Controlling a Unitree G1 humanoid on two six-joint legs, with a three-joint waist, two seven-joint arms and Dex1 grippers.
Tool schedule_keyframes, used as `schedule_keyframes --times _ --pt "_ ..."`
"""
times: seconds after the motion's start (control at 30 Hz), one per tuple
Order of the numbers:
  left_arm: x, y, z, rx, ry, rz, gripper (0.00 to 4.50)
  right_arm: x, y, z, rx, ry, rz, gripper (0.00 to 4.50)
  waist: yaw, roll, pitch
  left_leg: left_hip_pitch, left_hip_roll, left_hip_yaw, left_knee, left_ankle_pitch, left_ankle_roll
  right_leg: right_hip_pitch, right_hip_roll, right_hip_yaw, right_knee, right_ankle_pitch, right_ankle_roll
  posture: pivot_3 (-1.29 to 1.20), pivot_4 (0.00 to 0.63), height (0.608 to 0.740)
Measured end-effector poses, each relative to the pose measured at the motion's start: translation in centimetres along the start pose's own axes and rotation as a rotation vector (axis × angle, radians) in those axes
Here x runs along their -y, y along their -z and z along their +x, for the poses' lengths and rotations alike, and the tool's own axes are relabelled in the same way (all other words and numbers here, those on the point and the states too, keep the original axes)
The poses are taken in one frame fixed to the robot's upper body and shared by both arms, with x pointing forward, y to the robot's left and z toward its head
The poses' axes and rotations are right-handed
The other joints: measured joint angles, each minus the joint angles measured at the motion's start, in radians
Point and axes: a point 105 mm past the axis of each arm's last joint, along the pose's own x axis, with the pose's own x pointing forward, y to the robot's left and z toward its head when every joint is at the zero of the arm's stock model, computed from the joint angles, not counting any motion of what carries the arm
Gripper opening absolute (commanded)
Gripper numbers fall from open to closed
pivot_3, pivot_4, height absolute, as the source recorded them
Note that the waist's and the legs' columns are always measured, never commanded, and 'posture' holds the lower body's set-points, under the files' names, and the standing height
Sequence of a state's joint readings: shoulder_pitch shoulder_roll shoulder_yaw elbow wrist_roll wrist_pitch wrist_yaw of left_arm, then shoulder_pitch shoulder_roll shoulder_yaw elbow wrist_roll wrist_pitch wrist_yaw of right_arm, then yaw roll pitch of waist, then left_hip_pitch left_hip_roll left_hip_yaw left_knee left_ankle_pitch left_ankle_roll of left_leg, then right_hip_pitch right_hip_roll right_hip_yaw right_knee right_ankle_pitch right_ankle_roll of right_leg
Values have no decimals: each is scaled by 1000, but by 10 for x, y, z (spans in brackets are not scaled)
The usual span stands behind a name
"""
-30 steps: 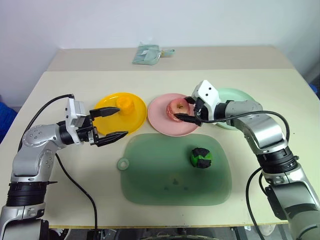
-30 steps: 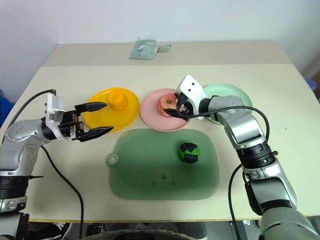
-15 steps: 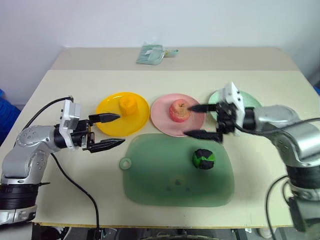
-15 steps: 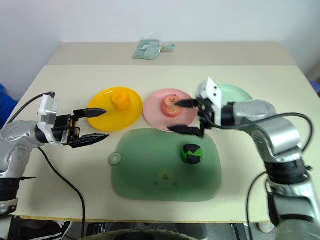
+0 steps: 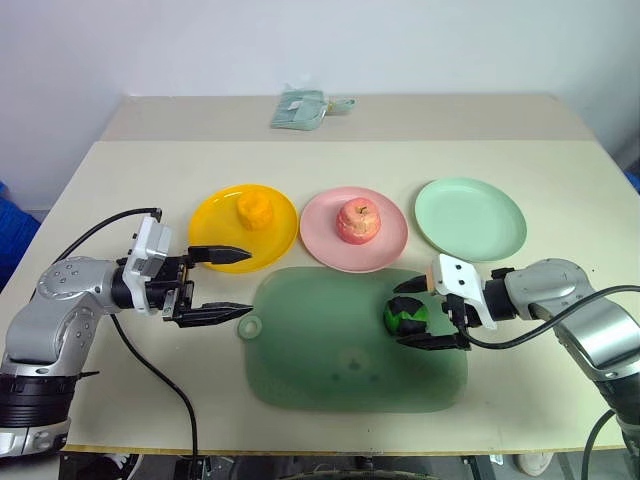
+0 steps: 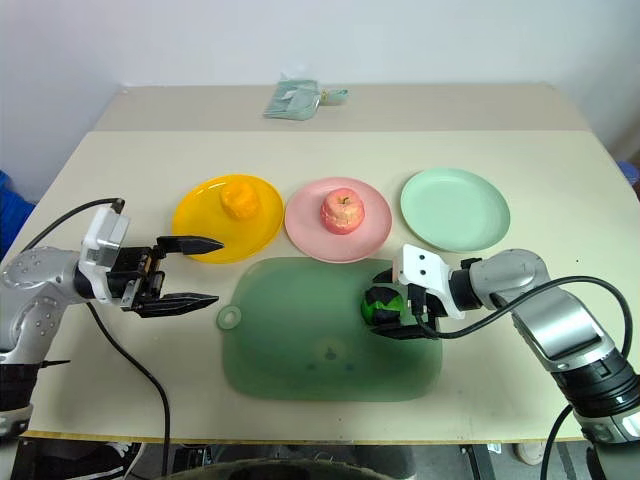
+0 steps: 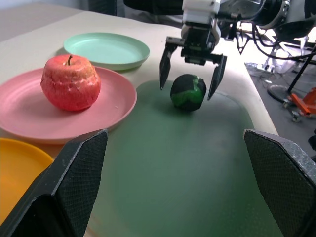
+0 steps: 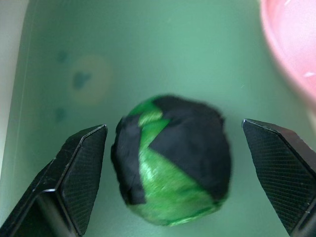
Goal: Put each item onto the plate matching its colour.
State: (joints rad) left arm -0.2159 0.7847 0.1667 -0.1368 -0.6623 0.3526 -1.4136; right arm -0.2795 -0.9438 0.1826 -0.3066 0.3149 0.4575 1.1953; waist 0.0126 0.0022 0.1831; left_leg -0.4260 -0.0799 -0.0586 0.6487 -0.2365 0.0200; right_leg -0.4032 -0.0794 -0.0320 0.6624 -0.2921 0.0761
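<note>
Ball [image 5: 404,316]: green and black, on the mat, right of centre in the head views; not lifted, between the right fingers, gap visible on each side in the right wrist view.
Right gripper [image 5: 422,314]: lower right of the head view, pointing towards frame left; jaws wide apart, one finger above the ball, one below, neither seen touching it.
Left gripper [image 5: 231,283]: left of centre, pointing towards frame right; jaws wide apart, empty, tips just beside the mat's handle hole and the yellow plate's lower rim.
Mat [image 5: 330,350]: dark green, translucent, lower centre, just below the plates.
Yellow plate [image 5: 215,218]: upper left of centre, orange fruit [image 5: 254,209] resting on it.
Pink plate [image 5: 318,225]: centre, apple [image 5: 358,220] on it, stem up.
Green plate [image 5: 470,218]: upper right of centre, bare.
Plates: in one row, near each other, not touching.
Cloth [image 5: 300,108]: folded, pale green, top centre, well apart from the rest.
Table [image 5: 560,180]: pale beige.
</note>
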Motion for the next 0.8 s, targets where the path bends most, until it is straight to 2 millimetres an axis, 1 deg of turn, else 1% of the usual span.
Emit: schedule_keyframes --times 0.17,0.2,0.23,0.27,0.3,0.4,0.53,0.63,0.67,0.73,0.8 --pt "0 1 1 -1 0 10 4500 3 9 0 -34 11 -33 4453 0 0 0 0 0 0 0 0 0 0 0 0 0 0 0 0 150 738" --pt "0 1 1 -2 -1 11 4500 3 10 0 -38 12 -34 3934 0 0 0 0 0 0 0 0 0 0 0 0 0 0 0 0 150 738" --pt "-1 2 0 -2 -4 10 4500 3 11 0 -39 12 -33 3698 0 0 0 0 0 0 0 0 0 0 0 0 0 0 0 0 150 738" --pt "-1 2 0 -4 -6 12 4500 4 11 0 -40 12 -32 3117 0 0 0 0 0 0 0 0 0 0 0 0 0 0 0 0 150 738" --pt "-2 2 0 -4 -8 16 4500 4 12 0 -41 12 -33 2677 0 0 0 0 0 0 0 0 0 0 0 0 0 0 0 0 150 738" --pt "-2 3 0 -5 -12 18 4500 4 10 0 -31 9 -40 2677 0 0 0 0 0 0 0 0 0 0 0 0 0 0 0 0 150 738" --pt "-2 3 0 -2 -14 20 4500 3 8 2 -9 -2 -19 2677 0 0 0 0 0 0 0 0 0 0 0 0 0 0 0 0 150 738" --pt "-5 2 2 11 -37 23 4500 5 4 1 32 13 11 2677 0 0 0 0 0 0 0 0 0 0 0 0 0 0 0 0 150 738" --pt "-10 1 3 33 -61 28 4500 11 -3 1 83 45 27 2677 0 0 0 0 0 0 0 0 0 0 0 0 0 0 0 0 150 738" --pt "-20 -4 6 67 -104 47 4500 34 -19 0 169 147 34 2677 -2 0 0 0 0 0 1 1 -1 0 0 0 1 1 1 0 150 738" --pt "-27 -8 9 80 -140 70 4500 65 -27 -12 227 299 61 2677 -2 0 0 0 0 0 1 1 -1 0 1 0 1 1 1 0 150 738"
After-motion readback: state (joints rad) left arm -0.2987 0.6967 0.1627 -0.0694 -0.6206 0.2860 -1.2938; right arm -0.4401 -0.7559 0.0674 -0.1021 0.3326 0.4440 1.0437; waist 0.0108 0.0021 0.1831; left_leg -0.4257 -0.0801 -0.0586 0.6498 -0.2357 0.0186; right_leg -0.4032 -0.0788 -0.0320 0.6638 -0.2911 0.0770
